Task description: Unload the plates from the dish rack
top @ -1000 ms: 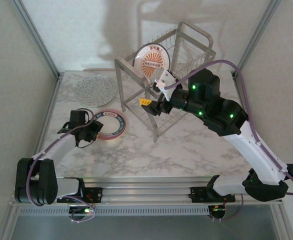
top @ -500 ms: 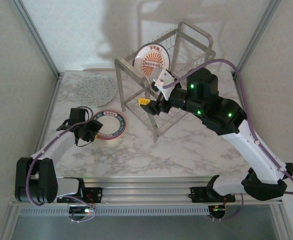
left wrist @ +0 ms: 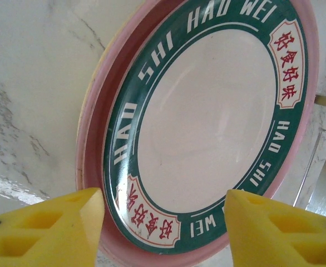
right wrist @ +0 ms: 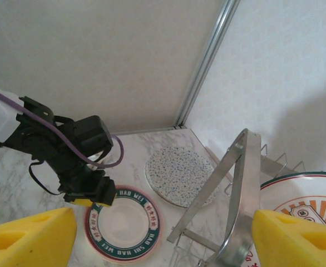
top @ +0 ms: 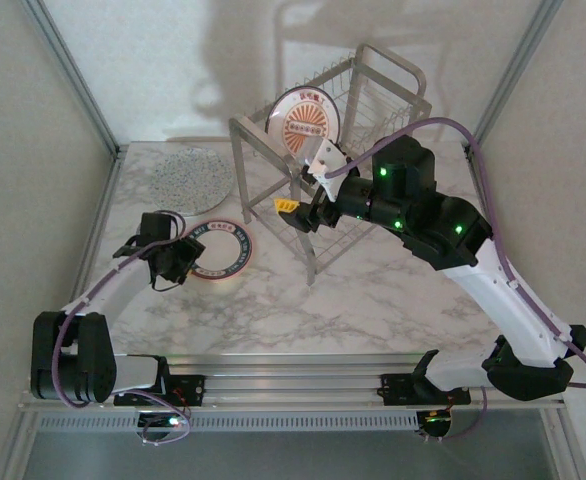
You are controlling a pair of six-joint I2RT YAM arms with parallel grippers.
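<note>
The left fingers (left wrist: 46,228) stood released, the green-banded plate (left wrist: 207,122) lying flat just beyond them; the right fingers (right wrist: 24,239) gaped wide, the dish rack (right wrist: 238,189) ahead of them.

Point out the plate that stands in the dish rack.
The orange-sunburst plate, upright in the dish rack; the speckled plate and green-rimmed plate lie flat on the table.

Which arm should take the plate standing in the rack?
Right. The right gripper hangs open at the rack beside the sunburst plate; the left gripper is down over the green-rimmed plate on the table.
</note>
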